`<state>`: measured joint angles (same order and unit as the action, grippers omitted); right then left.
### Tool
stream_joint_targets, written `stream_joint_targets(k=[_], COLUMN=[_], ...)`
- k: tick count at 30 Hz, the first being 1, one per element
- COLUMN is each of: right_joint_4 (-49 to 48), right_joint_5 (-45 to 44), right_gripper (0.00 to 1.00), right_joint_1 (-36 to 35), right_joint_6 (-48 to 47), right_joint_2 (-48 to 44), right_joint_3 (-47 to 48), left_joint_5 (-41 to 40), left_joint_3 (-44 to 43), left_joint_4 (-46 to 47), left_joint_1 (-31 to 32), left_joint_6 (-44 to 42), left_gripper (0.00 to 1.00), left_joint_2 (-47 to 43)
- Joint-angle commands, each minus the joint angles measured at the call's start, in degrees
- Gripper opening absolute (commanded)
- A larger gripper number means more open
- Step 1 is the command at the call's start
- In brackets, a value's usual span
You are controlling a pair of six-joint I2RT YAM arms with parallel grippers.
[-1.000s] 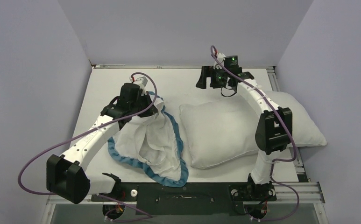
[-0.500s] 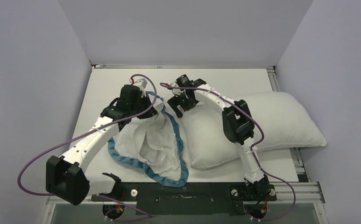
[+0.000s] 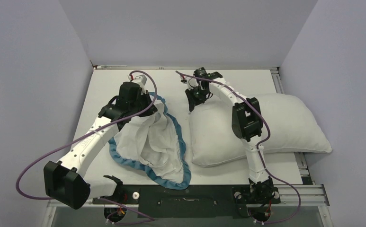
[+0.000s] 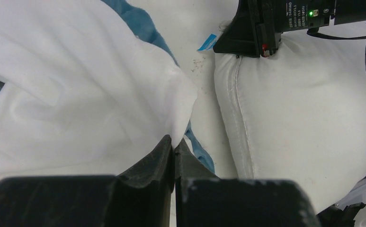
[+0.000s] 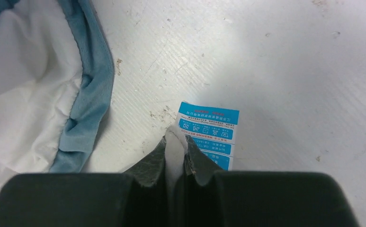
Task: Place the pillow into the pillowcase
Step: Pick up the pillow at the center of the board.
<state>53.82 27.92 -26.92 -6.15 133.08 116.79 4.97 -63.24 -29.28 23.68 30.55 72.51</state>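
Two soft things lie on our white table (image 3: 171, 82): the pillow (image 3: 275, 127) on the right and the crumpled pillowcase (image 3: 147, 146) just left of it. Our left gripper (image 4: 174, 142) is pinched tight on the pillowcase's white fabric. Our right gripper (image 5: 176, 138) clamps the pillow's far-left corner beside a blue care label (image 5: 209, 126).

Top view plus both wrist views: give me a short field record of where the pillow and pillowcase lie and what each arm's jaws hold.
pillow: lying on the table, right side, fully outside the case
pillowcase: crumpled to the left of the pillow, white inner face up
left gripper: jaws shut on white pillowcase fabric
right gripper: jaws shut on the pillow's far-left corner, by its blue care label
task stage: pillow not yet inserted
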Motion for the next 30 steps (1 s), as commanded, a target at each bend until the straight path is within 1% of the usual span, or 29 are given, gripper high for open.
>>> stream_joint_targets(k=[1,5,8,9,10,11,12,13,14,16,18,20,21,25,28,30], right_joint_4=[-3.29,-12.68,-24.98,-27.73,-29.38,-29.32,-28.36,-26.07,-24.46,-23.68,-24.59,-24.83,-24.26,-20.74,-18.88,-17.23], right_joint_5=[3.94,0.07,1.70,1.75,1.66,1.15,0.87,1.01,0.95,0.08,-0.66,-0.79,-0.84,-2.22,-3.87,-3.42], right_gripper=[0.05,0.05,0.05,0.06,0.09,0.15,0.29,0.52,0.65,0.85,0.99,0.91,0.90,0.90,0.90,0.90], right_joint_1=[2.76,3.92,3.43,2.68,1.75,0.63,-0.23,-1.00,-1.18,-0.73,0.56,2.26,3.09,5.78,7.57,8.96], right_joint_6=[3.78,14.36,23.32,25.02,25.54,24.99,24.05,21.60,19.84,18.04,16.78,15.09,14.14,10.07,8.25,7.53], right_joint_2=[-7.40,-15.27,-21.52,-22.64,-23.08,-22.67,-21.63,-20.29,-19.23,-18.64,-19.26,-19.63,-19.52,-17.60,-15.94,-14.29], right_joint_3=[0.48,-3.01,-10.65,-12.39,-13.47,-13.78,-13.32,-12.24,-11.31,-11.00,-11.91,-11.73,-10.79,-5.61,-2.73,-0.83], left_joint_5=[-1.14,-1.54,-1.32,-1.13,-0.96,-0.77,-0.61,-0.46,-0.39,-0.41,-0.47,-0.56,-0.58,-0.58,-0.42,-0.20], left_joint_3=[-5.21,-7.01,-6.69,-6.56,-6.31,-6.02,-5.81,-5.57,-5.25,-4.55,-3.85,-3.33,-3.17,-2.90,-2.59,-2.47], left_joint_4=[-0.06,0.65,2.03,2.31,2.34,2.48,2.47,2.40,2.42,2.51,2.69,2.69,2.73,2.79,2.82,2.93], left_joint_1=[0.22,0.27,0.31,0.31,0.38,0.32,0.31,0.31,0.31,0.31,0.31,0.31,0.32,0.31,0.31,0.31], left_joint_6=[-1.20,-0.60,0.32,0.52,0.76,0.81,0.90,0.91,0.99,1.00,0.98,1.00,1.00,0.83,0.81,0.76], left_gripper=[0.00,0.00,0.00,0.00,0.00,0.00,0.00,0.00,0.00,0.00,0.00,0.00,0.00,0.00,0.00,0.00], left_joint_2=[-1.83,-1.29,-0.72,-0.54,-0.36,-0.21,-0.18,-0.22,-0.37,-0.88,-1.49,-1.89,-2.01,-1.96,-1.60,-1.37])
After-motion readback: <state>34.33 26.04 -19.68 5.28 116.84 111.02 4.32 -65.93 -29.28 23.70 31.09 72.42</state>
